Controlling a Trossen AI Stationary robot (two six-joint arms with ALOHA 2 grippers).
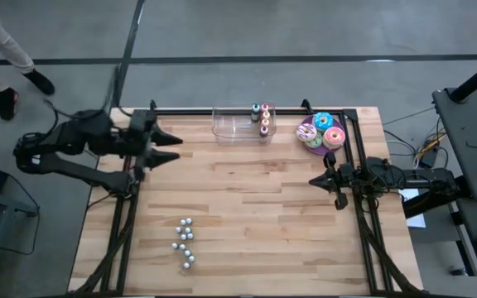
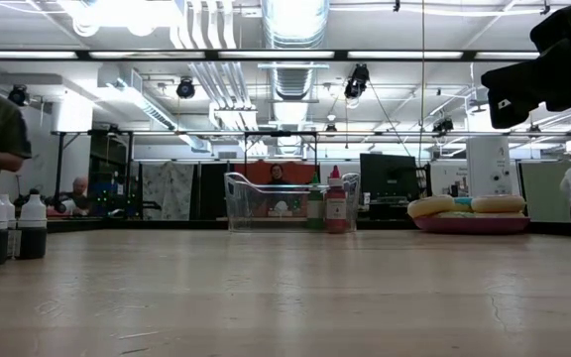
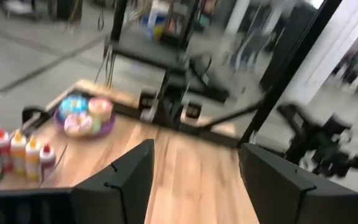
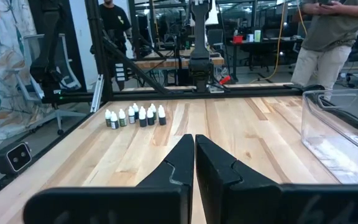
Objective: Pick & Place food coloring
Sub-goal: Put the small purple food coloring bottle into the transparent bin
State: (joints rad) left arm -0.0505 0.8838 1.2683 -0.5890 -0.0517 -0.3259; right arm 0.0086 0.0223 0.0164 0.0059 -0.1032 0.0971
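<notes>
- The left gripper (image 1: 175, 147) hangs over the bench's (image 1: 247, 215) left edge, fingers half open, holding nothing.
- The right gripper (image 1: 313, 180) sits near the right edge, fingers pressed together, empty.
- The food coloring (image 1: 261, 117) stands upright at the right end of a clear plastic bin (image 1: 230, 126) at the far edge, beside a purple plate of frosted doughnuts (image 1: 321, 132).
- Bare pale wood planks lie open between the arms; small bottles (image 1: 185, 244) cluster near the front.

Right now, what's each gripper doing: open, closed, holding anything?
Left gripper: open, empty, near the table's left edge.
Right gripper: closed, empty, near the table's right edge.
</notes>
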